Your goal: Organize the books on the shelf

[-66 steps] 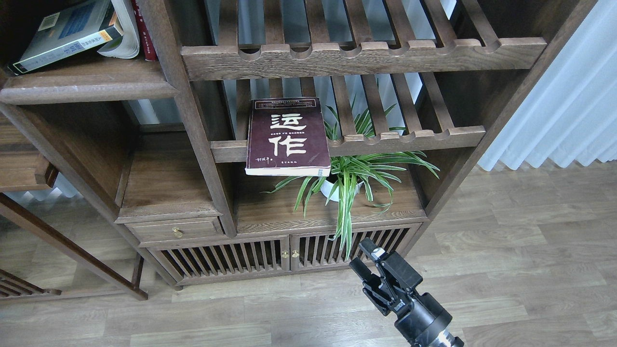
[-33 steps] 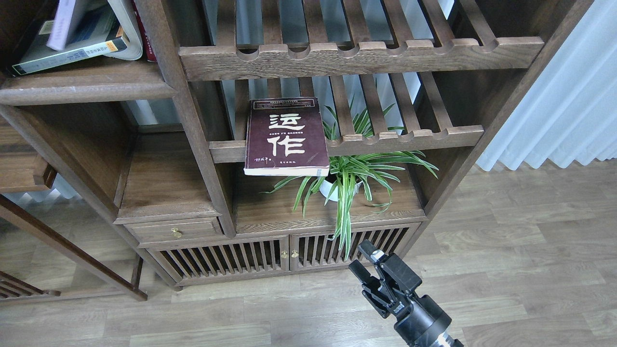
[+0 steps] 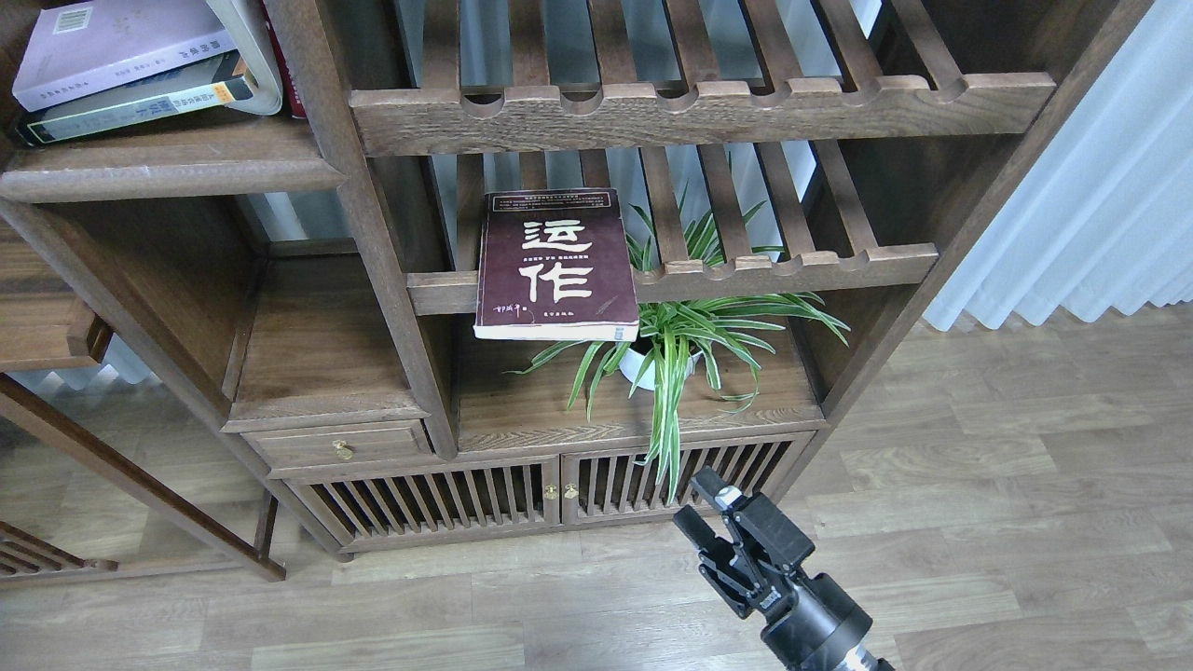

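Observation:
The maroon book (image 3: 556, 264) with big white characters lies flat on the lower slatted rack, its front end overhanging the rail. The white-lavender book (image 3: 112, 42) lies on top of the black-grey book (image 3: 140, 104) on the solid dark-brown shelf (image 3: 168, 166) at the top left. My right gripper (image 3: 701, 503) is low at the bottom centre, over the floor and well below the maroon book, open and empty. My left gripper is out of view.
A potted spider plant (image 3: 671, 340) stands under the rack, right of the maroon book. A curled white book (image 3: 252, 56) and a red spine (image 3: 282, 65) stand beside the stacked books. An upper slatted rack (image 3: 699, 102), cabinet doors (image 3: 550, 489) and a white curtain (image 3: 1090, 186) are also in view.
The white-lavender book has come into view and settled flat on the black-grey book on the top-left shelf. My right gripper has hardly moved.

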{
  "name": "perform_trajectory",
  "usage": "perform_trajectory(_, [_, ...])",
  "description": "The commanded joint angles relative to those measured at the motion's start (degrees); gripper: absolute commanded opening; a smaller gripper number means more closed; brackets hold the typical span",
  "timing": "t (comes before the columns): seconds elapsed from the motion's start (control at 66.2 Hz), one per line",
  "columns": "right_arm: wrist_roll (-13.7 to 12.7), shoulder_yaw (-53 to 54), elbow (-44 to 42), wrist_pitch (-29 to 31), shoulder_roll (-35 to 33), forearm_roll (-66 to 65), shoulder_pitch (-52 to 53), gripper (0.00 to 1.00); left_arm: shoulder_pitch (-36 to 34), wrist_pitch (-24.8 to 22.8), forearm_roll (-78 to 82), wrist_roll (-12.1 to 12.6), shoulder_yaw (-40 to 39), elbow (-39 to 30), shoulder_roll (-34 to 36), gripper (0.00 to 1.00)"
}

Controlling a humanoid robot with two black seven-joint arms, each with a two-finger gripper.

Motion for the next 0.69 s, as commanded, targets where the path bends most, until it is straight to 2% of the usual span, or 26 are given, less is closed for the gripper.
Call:
perform_trajectory(0.0, [-0.01,-0.85,-0.09,0.0,1.53,0.0,0.64,0.84,3.95,0.0,-0.94,1.06,0.93,-0.42,-0.56,0.99])
perform_trajectory(0.151, [-0.09,-0.93,0.0,0.0,2.5,-0.18,1.96,0.84,8.17,0.0,-1.03,1.23,1.02,-0.42,-4.43,0.99])
perform_trajectory(0.272, [-0.01,-0.93,0.0,0.0,3.81,-0.18,4.15,0.85,10.8,0.0,-1.03,1.5,1.2,-0.42,-10.75,0.99])
perform_trajectory(0.438, [-0.09,-0.93,-0.09,0.0,6.72,-0.26,4.51,0.86,12.56,0.0,-0.77,5.98,1.72,-0.5,-18.23,0.99])
perform_trajectory(0.559, [-0.01,-0.93,-0.09,0.0,7.51,-0.61,5.12,0.89,14.84,0.0,-0.06,6.51,2.25,-0.5,-21.22,0.99])
perform_trajectory(0.68, [-0.01,-0.93,-0.09,0.0,7.51,-0.88,6.09,0.9,18.8,0.0,0.11,6.51,2.95,-0.5,-21.31,0.99])
